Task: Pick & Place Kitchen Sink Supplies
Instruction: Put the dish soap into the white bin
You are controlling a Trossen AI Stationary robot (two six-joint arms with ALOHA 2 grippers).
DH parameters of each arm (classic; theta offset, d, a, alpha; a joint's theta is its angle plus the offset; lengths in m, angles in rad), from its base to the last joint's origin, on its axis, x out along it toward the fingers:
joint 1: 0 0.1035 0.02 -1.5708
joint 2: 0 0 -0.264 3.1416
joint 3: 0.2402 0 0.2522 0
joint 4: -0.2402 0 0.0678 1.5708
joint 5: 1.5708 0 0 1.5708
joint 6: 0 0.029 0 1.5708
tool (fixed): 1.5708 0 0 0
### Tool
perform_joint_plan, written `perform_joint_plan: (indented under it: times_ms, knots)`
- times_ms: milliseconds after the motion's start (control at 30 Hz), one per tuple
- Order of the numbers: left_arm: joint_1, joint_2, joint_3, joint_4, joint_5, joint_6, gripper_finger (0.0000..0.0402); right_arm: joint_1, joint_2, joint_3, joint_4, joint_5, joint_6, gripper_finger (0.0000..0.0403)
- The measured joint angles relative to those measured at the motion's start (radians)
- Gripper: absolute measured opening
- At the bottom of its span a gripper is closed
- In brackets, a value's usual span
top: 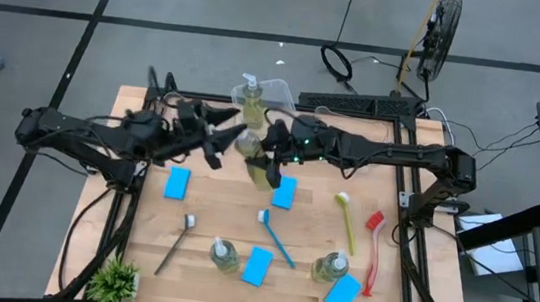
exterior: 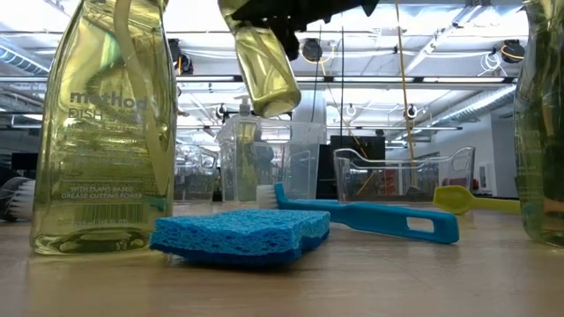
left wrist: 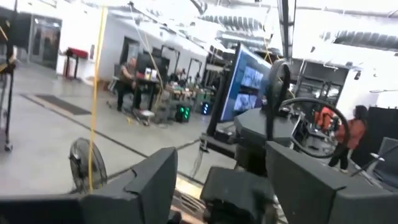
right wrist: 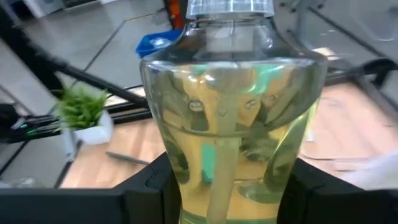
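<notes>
Between the right claw's point(right wrist: 217, 180) fingers, a soap bottle point(right wrist: 230, 124).

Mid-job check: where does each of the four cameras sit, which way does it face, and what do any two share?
High: overhead, straight down; both arms, right hand gripping the soap bottle.
Low: table height, looking level; sponge near, that bottle hanging above.
Left wrist: past the left hand, open, into the room.
Right wrist: right hand around the bottle.
Shared: high, low and right wrist show the lifted bottle.
</notes>
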Motion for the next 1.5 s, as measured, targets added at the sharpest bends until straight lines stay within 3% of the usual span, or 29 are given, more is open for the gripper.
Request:
perform_joint_plan:
  times_ms: [300,500,633,1033,1500]
  knots:
    - [-0.009,-0.112,0.0,-0.105,-0.005,0.029,0.0256,-0.08,-0.116,0.002,0.1,0.26,-0.136,0.0161]
    - [-0.008,-0.12,0.0,-0.188,-0.005,-0.021,0.0242,-0.155,-0.11,0.002,0.203,0.3,-0.151,0.0161]
    - [-0.008,-0.12,-0.001,-0.237,0.002,-0.026,0.0237,-0.186,-0.064,-0.004,0.229,0.406,-0.174,0.0162]
    - [-0.008,-0.12,-0.002,-0.333,0.004,0.007,0.0241,-0.23,0.122,-0.019,0.381,0.493,-0.148,0.0162]
    - [-0.008,-0.12,-0.002,-0.371,0.004,0.008,0.0241,-0.264,0.209,-0.018,0.414,0.552,-0.175,0.0162]
